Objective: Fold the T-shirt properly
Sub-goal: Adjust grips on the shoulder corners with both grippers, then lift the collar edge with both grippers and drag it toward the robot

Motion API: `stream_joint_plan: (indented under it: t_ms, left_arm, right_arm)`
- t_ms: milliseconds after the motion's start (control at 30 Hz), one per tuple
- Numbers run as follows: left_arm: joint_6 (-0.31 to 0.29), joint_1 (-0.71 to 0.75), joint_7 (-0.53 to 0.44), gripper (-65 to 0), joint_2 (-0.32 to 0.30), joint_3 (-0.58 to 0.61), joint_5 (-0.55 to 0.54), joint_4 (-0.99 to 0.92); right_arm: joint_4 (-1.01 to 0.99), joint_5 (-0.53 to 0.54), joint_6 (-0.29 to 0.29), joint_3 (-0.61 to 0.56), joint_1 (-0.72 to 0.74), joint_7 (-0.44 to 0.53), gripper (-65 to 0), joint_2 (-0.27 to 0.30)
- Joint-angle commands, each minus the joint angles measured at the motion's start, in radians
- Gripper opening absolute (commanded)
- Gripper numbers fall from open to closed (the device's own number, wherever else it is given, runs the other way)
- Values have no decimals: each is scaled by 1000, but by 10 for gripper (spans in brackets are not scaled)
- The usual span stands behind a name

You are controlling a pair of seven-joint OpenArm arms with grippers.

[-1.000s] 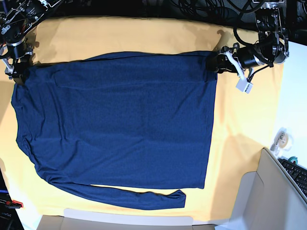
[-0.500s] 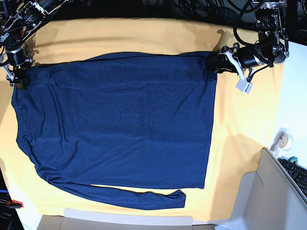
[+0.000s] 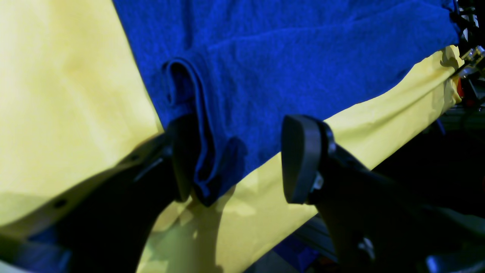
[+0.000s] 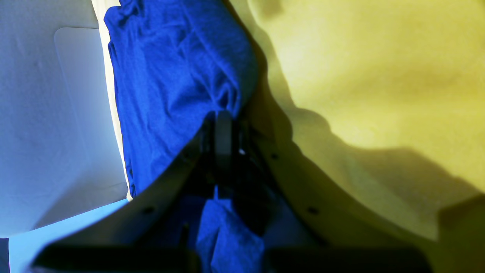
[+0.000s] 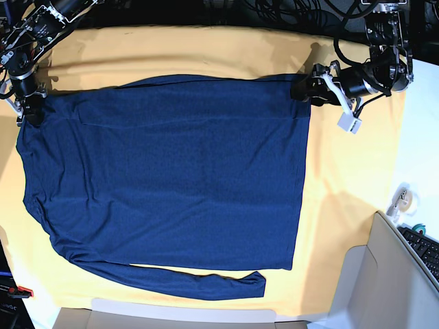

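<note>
The dark navy T-shirt (image 5: pixel 171 171) lies spread flat on the big yellow cloth (image 5: pixel 343 192), with one long sleeve (image 5: pixel 199 282) trailing along its near edge. At its far right corner my left gripper (image 5: pixel 299 89) stands open. In the left wrist view the left gripper (image 3: pixel 235 159) has wide jaws, and the T-shirt's (image 3: pixel 303 45) rolled hem corner rests against one finger (image 3: pixel 182 159). My right gripper (image 5: pixel 29 114) is at the shirt's far left corner. In the right wrist view the right gripper (image 4: pixel 224 115) is shut on bunched T-shirt fabric (image 4: pixel 170 76).
A grey box (image 5: pixel 384 281) and a keyboard (image 5: pixel 426 251) sit at the near right, with a tape roll (image 5: pixel 403 199) on the white table beside the cloth. A pale board (image 5: pixel 185 315) lies along the near edge. Cables and arm bases crowd the far side.
My right gripper has closed onto the shirt's far left corner. My left gripper's jaws have spread wider at the far right corner. The shirt has barely shifted.
</note>
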Motion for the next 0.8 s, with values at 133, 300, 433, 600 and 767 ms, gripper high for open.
stream_joint_plan:
  t_ms: [133, 300, 433, 600, 767]
  left_arm:
    - [5, -10, -2, -307, -15, -10, 10, -38]
    - [22, -10, -4, -307, -11, -10, 91, -91]
    - [22, -10, -4, -307, -9, -4, 88, -102]
    - [22, -10, -2, -307, 15, 0, 87, -95]
    - [19, -27, 42, -307, 54, 0, 87, -93]
  right_arm:
    - [-35, 24, -25, -16, -3, -45, -650, -26]
    - [-35, 24, -25, -16, -4, -45, -650, -26]
    - [-35, 24, -25, -16, -6, -45, -650, -28]
    - [-35, 24, -25, -16, -6, -46, -650, -31]
    - [-35, 24, -25, -16, -7, -46, -650, -31]
